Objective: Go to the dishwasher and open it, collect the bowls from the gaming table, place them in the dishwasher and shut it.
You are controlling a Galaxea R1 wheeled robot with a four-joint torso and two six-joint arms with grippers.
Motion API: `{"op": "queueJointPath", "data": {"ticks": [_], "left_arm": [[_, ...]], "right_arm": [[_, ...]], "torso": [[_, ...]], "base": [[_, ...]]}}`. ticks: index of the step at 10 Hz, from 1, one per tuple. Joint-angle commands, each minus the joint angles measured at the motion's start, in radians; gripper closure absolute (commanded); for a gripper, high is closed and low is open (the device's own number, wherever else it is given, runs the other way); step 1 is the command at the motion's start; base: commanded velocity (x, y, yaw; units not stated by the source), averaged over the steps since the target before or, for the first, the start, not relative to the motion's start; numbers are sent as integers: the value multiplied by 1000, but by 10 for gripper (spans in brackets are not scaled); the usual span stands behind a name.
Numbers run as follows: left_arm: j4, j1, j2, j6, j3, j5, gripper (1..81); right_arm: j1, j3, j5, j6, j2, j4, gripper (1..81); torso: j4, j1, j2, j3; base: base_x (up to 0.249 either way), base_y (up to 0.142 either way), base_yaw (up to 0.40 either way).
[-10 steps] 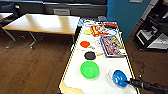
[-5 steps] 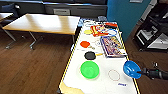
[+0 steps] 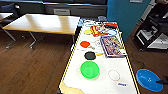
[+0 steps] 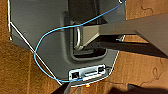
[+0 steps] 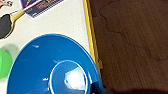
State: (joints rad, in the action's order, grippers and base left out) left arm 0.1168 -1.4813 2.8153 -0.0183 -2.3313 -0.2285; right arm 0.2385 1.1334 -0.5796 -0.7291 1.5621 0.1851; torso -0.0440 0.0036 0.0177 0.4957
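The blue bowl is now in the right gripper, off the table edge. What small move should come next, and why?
Probably reach the left arm toward the green bowl, which sits on the gaming table near its close end. The blue bowl hangs beyond the yellow rim over the wooden floor, held by the right gripper, so one bowl remains to collect.

Round blue plastic bowl [image 3: 149,80] was plain blue. Round lime-green plastic bowl [image 3: 90,69] sat on yellow-rimmed white gaming table [image 3: 105,82].
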Motion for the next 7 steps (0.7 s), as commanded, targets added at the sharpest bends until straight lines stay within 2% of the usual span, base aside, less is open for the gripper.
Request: {"op": "queueJointPath", "data": {"ticks": [1,2,4,5,7], "left_arm": [[26,-8,-192,12,294,41,10],[26,-8,-292,6,396,-15,10],[26,-6,-421,4,536,-45,10],[26,-1,-485,6,612,-54,10],[26,5,-600,4,730,-117,10]], "right_arm": [[144,-28,-73,-15,-123,204,811],[268,36,48,-13,-76,224,811],[446,123,170,-10,17,226,811],[509,170,228,-10,52,231,811],[592,261,282,-12,98,231,811]], "torso": [[0,0,0,0],[0,0,0,0],[0,0,0,0],[0,0,0,0],[0,0,0,0]], "base": [[0,0,0],[0,0,0],[0,0,0],[0,0,0],[0,0,0]]}}
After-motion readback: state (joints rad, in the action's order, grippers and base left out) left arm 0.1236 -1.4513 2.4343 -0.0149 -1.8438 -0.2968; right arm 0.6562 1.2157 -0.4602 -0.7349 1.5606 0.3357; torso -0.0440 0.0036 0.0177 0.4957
